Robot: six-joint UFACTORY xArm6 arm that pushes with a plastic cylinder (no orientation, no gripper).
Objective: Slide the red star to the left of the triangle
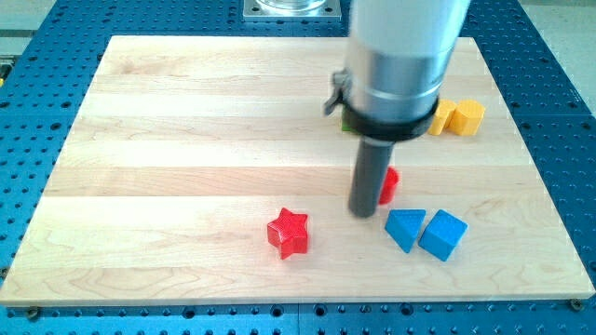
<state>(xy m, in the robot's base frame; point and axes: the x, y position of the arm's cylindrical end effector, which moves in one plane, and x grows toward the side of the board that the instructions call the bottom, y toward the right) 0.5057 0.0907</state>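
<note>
Blue perforated metal framed a pale wooden counter [186, 121] in the one camera view. Taking the blue triangle [404, 229] as the landmark: it lay toward the counter's bottom right, and a blue cube [443, 234] sat close beside it on the view's right. The red star [288, 233] lay well to the view's left of the triangle, at about the same height, apart from every other block. My tip [362, 213] rested on the counter just up and to the left of the triangle, between star and triangle but much nearer the triangle. A second red block [388, 185], shape unclear, peeked out from behind the rod, just above the triangle. Farther above the triangle, near the counter's right edge, sat yellow blocks [460, 116], and a sliver of a green block [345, 122] showed beside the arm's grey housing. This arm carried no jaws, only the rod.
</note>
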